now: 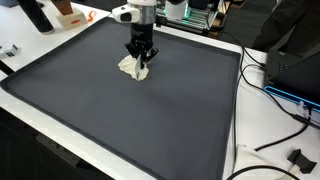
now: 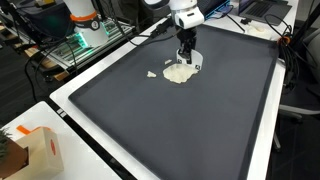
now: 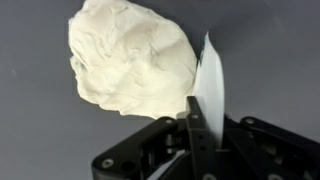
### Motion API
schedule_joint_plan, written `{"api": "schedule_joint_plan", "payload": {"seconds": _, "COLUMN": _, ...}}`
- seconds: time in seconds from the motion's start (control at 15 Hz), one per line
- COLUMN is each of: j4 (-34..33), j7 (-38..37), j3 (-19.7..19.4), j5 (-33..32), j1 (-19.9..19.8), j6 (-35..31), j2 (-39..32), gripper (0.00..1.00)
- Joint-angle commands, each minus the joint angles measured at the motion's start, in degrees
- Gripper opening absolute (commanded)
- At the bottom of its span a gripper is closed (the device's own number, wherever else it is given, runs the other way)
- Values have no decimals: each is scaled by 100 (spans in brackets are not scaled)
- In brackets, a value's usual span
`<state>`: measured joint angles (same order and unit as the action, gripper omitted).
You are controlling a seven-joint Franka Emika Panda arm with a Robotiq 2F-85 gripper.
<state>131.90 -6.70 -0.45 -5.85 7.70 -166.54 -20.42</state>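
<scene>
A lump of pale cream dough [image 3: 130, 55] lies on a dark grey mat [image 1: 150, 120], toward its far side in both exterior views. My gripper [image 3: 200, 125] is shut on a thin white scraper blade [image 3: 210, 80], which stands on edge just beside the dough's right side in the wrist view. In the exterior views the gripper [image 1: 140, 58] [image 2: 186, 58] points straight down, right at the dough's edge. A small separate scrap of dough [image 2: 152, 74] lies on the mat [image 2: 200, 130] a short way from the lump.
The mat is framed by a white table border [image 1: 235, 150]. Cables [image 1: 275, 95] and a black plug [image 1: 297, 158] lie off one side. A cardboard box [image 2: 40, 150] sits at a table corner. Cluttered equipment [image 2: 85, 30] stands behind.
</scene>
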Motion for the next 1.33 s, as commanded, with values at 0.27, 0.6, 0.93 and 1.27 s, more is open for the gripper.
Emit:
{"api": "schedule_joint_plan", "payload": {"seconds": 0.27, "j4": 515, "j7": -37, "j3": -10, "j5": 30, "j1": 33, "j6": 230, "j2": -181, "gripper": 1}}
{"api": "schedule_joint_plan", "payload": {"seconds": 0.6, "j4": -283, "j7": -17, "j3": -33, "j5": -61, "j1": 34, "j6": 1019, "j2": -494, "gripper": 1}}
{"api": "schedule_joint_plan", "payload": {"seconds": 0.93, "j4": -1036, "j7": 408, "j3": 270, "j5": 232, "j1": -171, "j6": 1580, "j2": -917, "gripper": 1}}
{"api": "schedule_joint_plan", "payload": {"seconds": 1.27, "j4": -1036, "j7": 1082, "j3": 512, "j5": 589, "j1": -443, "j6": 1234, "j2": -1088, "gripper": 1}}
